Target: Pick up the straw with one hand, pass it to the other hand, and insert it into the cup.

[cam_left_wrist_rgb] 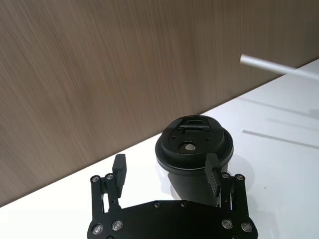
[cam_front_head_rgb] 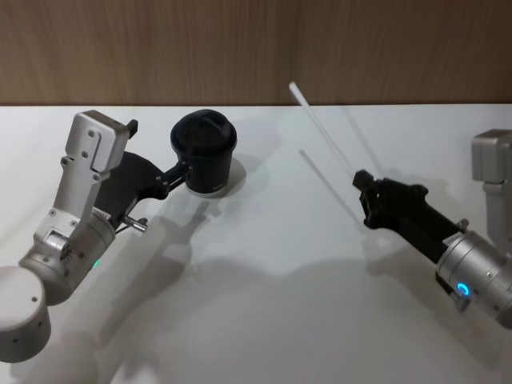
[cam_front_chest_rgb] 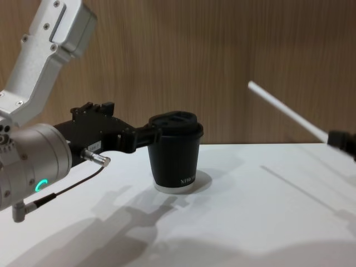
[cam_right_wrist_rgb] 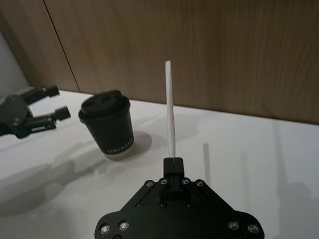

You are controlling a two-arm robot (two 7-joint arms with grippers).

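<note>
The black lidded cup [cam_front_head_rgb: 204, 152] [cam_front_chest_rgb: 175, 153] stands upright at the back of the white table, left of centre. My left gripper [cam_front_head_rgb: 156, 148] [cam_left_wrist_rgb: 167, 172] [cam_front_chest_rgb: 128, 119], with the green-teal light, is open just left of the cup. One of its fingers [cam_left_wrist_rgb: 213, 172] lies close against the cup's [cam_left_wrist_rgb: 192, 144] side; I cannot tell if it touches. My right gripper [cam_front_head_rgb: 360, 180] [cam_right_wrist_rgb: 173, 162] [cam_front_chest_rgb: 339, 138], with the blue light, is shut on the lower end of the white straw [cam_front_head_rgb: 324, 132] [cam_right_wrist_rgb: 170, 109] [cam_front_chest_rgb: 286, 111]. The straw is held in the air, slanting up and leftward, with its free tip [cam_left_wrist_rgb: 249, 60] to the right of and above the cup [cam_right_wrist_rgb: 107, 124].
A wooden wall [cam_front_head_rgb: 256, 48] runs right behind the table's [cam_front_head_rgb: 264, 264] far edge, close behind the cup. The straw and both arms cast shadows on the white surface between the grippers and in front of the cup.
</note>
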